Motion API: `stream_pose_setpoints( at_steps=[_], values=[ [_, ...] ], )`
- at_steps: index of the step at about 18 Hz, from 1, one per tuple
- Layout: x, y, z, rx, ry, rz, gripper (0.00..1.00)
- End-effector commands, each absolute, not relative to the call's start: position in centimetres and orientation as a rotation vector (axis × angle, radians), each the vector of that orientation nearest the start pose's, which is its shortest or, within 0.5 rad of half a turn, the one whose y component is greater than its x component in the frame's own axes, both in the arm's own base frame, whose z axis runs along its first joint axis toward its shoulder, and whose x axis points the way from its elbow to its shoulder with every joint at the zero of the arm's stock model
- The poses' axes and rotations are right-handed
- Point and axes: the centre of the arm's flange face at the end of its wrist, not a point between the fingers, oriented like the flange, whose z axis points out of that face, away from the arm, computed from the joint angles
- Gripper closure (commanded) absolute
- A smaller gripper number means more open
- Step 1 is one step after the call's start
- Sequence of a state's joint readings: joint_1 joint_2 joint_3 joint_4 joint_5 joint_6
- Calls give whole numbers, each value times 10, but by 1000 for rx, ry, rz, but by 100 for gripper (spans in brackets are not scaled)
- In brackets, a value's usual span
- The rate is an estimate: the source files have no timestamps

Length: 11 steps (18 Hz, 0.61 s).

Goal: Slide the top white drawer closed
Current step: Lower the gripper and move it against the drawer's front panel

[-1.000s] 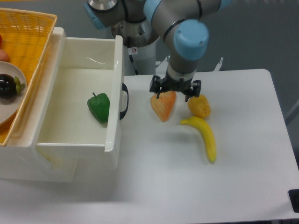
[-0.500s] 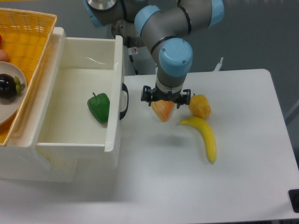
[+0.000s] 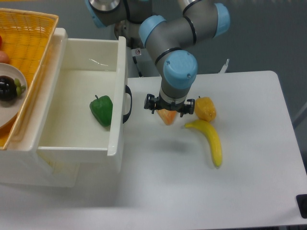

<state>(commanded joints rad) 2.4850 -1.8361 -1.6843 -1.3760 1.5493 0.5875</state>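
Observation:
The top white drawer (image 3: 76, 129) stands pulled far out of the cabinet towards the table. Its front panel (image 3: 118, 115) faces right, with the black curved handle (image 3: 127, 103) on it. A green pepper (image 3: 101, 110) lies inside the drawer. My gripper (image 3: 169, 107) points straight down under the blue wrist joint, a short way right of the handle and apart from it. It hovers over an orange-pink fruit (image 3: 166, 117). The fingers show below the wrist, and they are wide open. The lower drawer is hidden under the open one.
A yellow woven basket (image 3: 26, 38) sits on the cabinet at the far left, holding a plate (image 3: 9, 112) with a dark fruit (image 3: 8, 88). An orange pepper (image 3: 205, 109) and a banana (image 3: 210, 140) lie right of the gripper. A black object (image 3: 302, 206) sits at the table's front right corner.
The arm has swung left and slightly forward, from above the two orange fruits towards the drawer handle. The drawer and the fruits have not moved.

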Motion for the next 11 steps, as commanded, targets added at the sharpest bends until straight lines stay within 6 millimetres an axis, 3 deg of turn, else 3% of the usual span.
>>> stream_pose_setpoints(
  at_steps=[6,11],
  values=[
    [-360,457,305,-3111,-546,-385,0],
    [-360,460,305,-3106,-538,-384,0]
  ],
)
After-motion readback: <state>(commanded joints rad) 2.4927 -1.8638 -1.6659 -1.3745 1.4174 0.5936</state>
